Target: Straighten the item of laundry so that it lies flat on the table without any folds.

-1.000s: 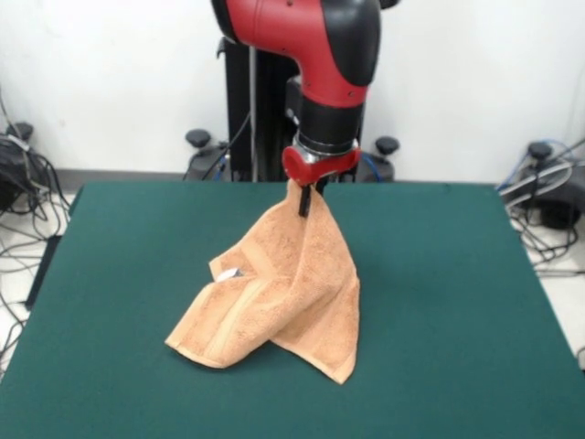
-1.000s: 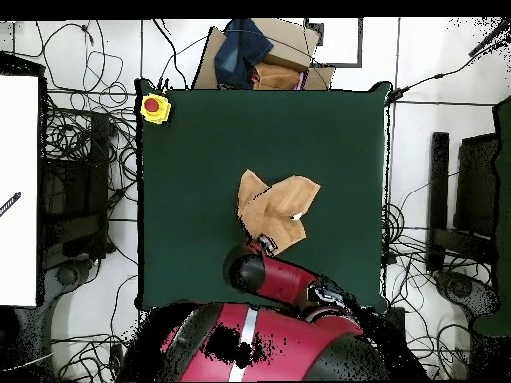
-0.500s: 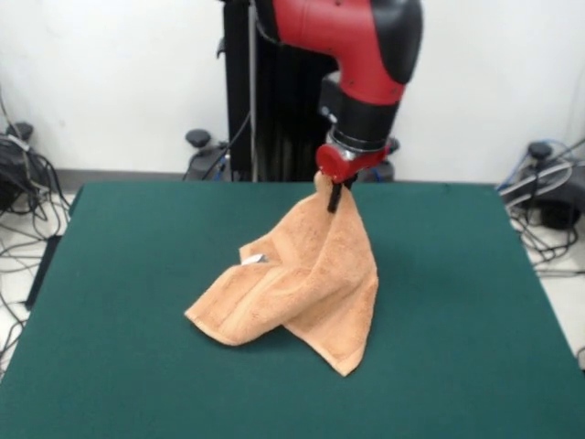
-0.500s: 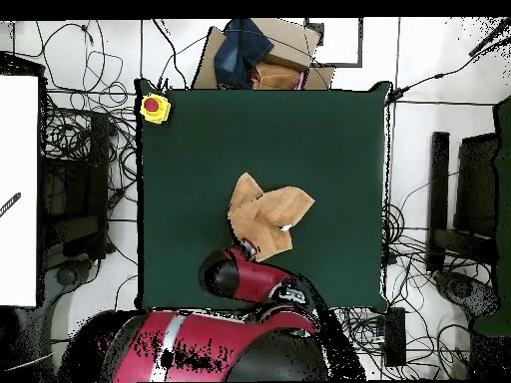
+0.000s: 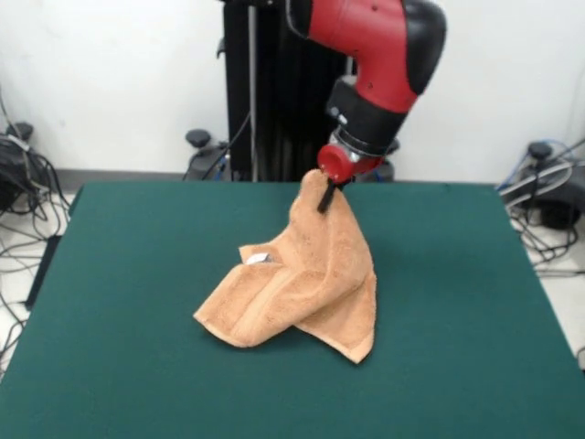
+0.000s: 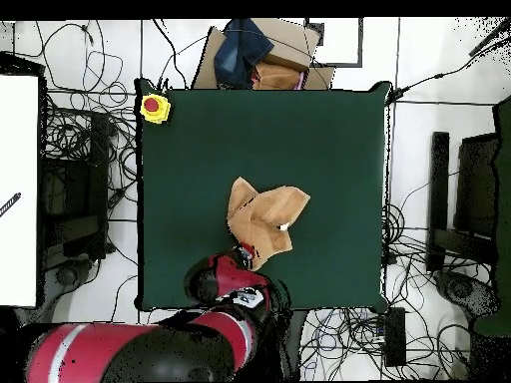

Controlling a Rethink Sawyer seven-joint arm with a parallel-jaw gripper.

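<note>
Near the middle of the green table (image 5: 457, 302), the peach towel (image 5: 302, 283) hangs tented from the gripper (image 5: 325, 196), fingers pinched on its top corner. Lower part rests crumpled on the felt, folded over itself, small white tag (image 5: 257, 259) showing. Overhead: towel (image 6: 261, 219) toward the robot's side; yellow box holding a red button (image 6: 153, 106) at a far table corner.

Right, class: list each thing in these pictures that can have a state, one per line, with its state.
towel: one corner lifted, the rest draped in folds, lower edges resting on the table.
gripper: shut on the towel's raised corner, above the table.
table: bears the towel's lower part.
white tag: showing on the towel's slope.
</note>
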